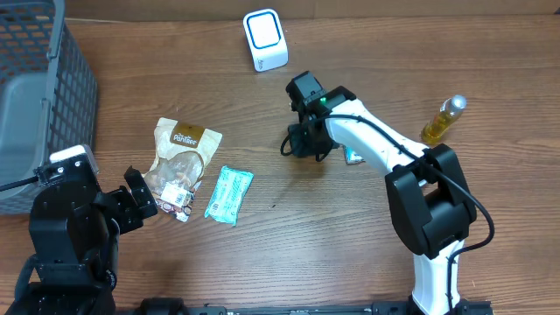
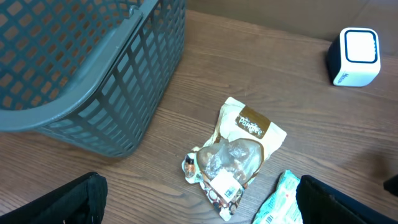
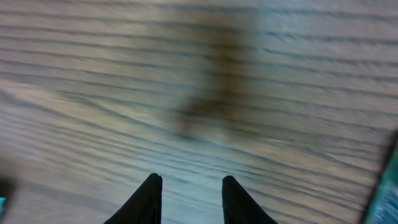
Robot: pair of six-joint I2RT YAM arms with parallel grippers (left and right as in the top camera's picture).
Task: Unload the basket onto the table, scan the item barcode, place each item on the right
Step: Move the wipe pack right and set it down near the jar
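The white barcode scanner (image 1: 265,39) stands at the back of the table, also seen as the scanner (image 2: 354,56) in the left wrist view. A brown snack bag (image 1: 181,164) and a teal packet (image 1: 229,194) lie left of centre. My left gripper (image 2: 199,186) is wide open high above the table, just left of the snack bag (image 2: 239,152), holding nothing. My right gripper (image 1: 300,142) hangs low over bare wood at centre. Its fingers (image 3: 152,193) stand a little apart with nothing between them. A small teal item (image 1: 353,157) lies partly hidden under the right arm.
A grey mesh basket (image 1: 35,96) fills the far left. A yellow bottle (image 1: 444,120) stands at the right. A teal edge (image 3: 388,186) shows at the right border of the blurred right wrist view.
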